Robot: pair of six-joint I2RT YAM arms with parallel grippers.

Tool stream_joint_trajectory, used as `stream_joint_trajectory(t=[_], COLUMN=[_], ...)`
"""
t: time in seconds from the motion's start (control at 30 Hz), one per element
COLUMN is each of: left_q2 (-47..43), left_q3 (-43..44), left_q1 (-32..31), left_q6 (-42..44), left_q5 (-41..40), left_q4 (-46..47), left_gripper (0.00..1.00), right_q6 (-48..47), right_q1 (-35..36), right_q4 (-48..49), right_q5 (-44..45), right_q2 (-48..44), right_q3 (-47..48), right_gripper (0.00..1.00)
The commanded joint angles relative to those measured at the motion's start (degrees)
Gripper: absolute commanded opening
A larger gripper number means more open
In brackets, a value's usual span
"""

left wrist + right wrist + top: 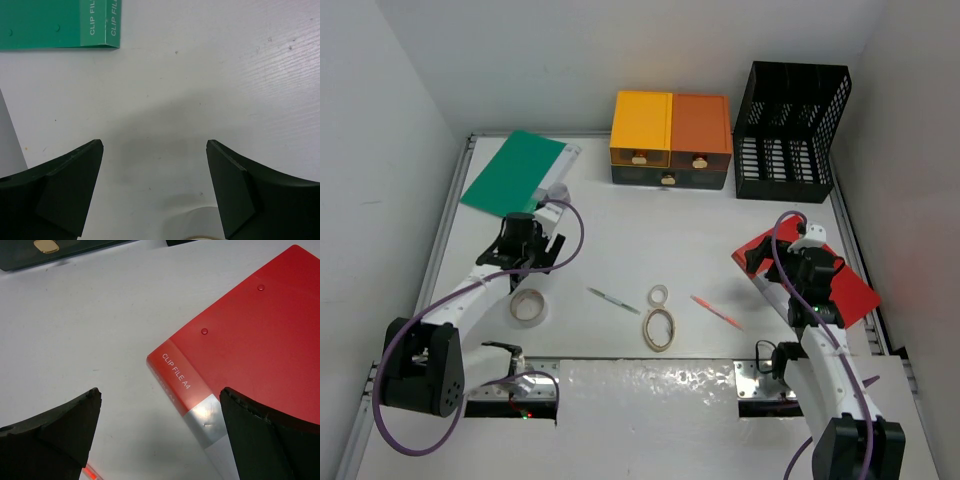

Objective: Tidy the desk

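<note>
The desk (650,230) is a white tabletop with metal rails. My left gripper (540,248) is open and empty, low over bare desk between the green clip file (518,170) and a tape roll (528,306). In the left wrist view the gripper (155,147) frames bare desk, with the green file (60,22) at the top left. My right gripper (790,268) is open and empty over the left edge of the red clip file (815,280). In the right wrist view the gripper (160,392) spans the red file's spine (175,372).
Yellow and orange drawers (670,140) and a black mesh basket (790,130) stand at the back. A pen (614,300), a small ring (659,294), rubber bands (660,328) and a red pen (717,312) lie near the front middle.
</note>
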Motion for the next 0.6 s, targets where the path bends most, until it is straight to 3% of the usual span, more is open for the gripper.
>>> stream_joint_trajectory(t=[0.0, 0.57], left_q2=[-1.61, -2.32], left_q3=[0.11, -0.68], left_q1=[-0.19, -0.19], left_q6=[0.16, 0.69], left_q5=[0.82, 0.90], left_q4=[2.81, 3.34], left_gripper=[0.83, 0.83], right_q6=[0.24, 0.50], right_q1=[-0.13, -0.13], right_q4=[2.55, 1.50], right_q5=[-0.30, 0.40], right_q2=[0.06, -0.64], right_q3=[0.56, 0.56], right_gripper=[0.99, 0.99])
